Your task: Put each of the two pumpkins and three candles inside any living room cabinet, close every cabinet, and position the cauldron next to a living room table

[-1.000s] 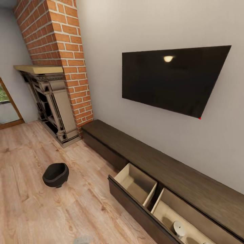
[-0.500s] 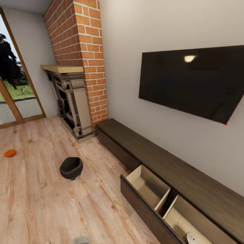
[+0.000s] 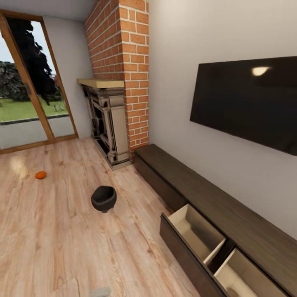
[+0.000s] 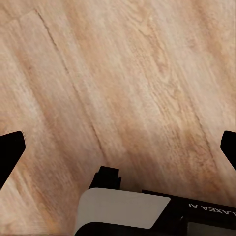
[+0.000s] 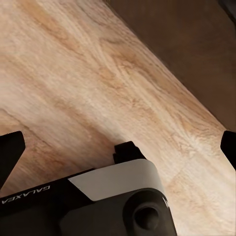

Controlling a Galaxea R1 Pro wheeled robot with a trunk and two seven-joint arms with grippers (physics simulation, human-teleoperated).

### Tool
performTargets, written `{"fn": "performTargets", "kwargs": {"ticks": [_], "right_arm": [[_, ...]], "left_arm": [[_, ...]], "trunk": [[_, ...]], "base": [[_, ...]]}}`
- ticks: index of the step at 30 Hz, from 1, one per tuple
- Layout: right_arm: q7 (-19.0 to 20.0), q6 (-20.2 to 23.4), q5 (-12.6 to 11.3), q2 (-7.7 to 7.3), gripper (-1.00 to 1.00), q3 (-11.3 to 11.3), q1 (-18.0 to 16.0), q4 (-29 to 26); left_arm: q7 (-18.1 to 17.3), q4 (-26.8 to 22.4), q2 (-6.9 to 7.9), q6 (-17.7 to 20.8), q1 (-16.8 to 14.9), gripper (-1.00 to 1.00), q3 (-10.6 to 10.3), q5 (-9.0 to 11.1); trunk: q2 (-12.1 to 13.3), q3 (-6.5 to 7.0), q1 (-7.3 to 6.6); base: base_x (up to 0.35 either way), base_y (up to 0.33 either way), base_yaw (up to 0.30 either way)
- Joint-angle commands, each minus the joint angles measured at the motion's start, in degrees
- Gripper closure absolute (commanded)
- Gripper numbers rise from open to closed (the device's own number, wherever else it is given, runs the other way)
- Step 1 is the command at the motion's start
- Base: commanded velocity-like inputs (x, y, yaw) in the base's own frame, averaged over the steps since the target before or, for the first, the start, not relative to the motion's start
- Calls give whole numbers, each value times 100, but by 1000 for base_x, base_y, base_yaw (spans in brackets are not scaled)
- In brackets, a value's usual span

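One small orange pumpkin [image 3: 40, 175] lies on the wood floor at the left, near the glass door. The black cauldron [image 3: 103, 198] stands on the floor in the middle, between the pumpkin and the cabinet. The long low dark-brown cabinet [image 3: 214, 206] runs along the right wall, with a drawer [image 3: 197, 232] pulled out showing pale, empty compartments. My left gripper [image 4: 118, 147] is open above bare floor planks. My right gripper [image 5: 118, 147] is open over the floor beside a dark-brown cabinet front [image 5: 196, 54]. The candles and the table are out of view.
A brick chimney [image 3: 123, 62] with a fireplace [image 3: 106, 128] stands at the far end of the cabinet. A black TV [image 3: 247, 103] hangs above the cabinet. A wood-framed glass door [image 3: 29, 90] closes the far left. Open floor lies around the cauldron.
The head camera has turned left, so everything slid right in the picture. The glass door and the pumpkin came into view, and the drawer end with the pale candle left it.
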Motion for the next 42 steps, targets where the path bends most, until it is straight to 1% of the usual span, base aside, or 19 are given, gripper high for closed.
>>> {"fn": "performTargets", "kwargs": {"ticks": [1,16,42], "right_arm": [[-45,53,-22,-1,-100,49,0,-16],[-55,88,-29,11,-100,49,0,-16],[-52,96,-29,22,-100,49,0,-16]], "left_arm": [[21,2,-2,-7,-4,-100,-49,51],[26,1,-2,-7,-4,-100,-49,51],[26,2,-10,-15,-4,-100,-49,51]], "trunk": [[-4,-6,0],[-4,-6,0],[-4,-6,0]], "base": [[0,0,291],[-5,0,291],[-86,0,291]]}}
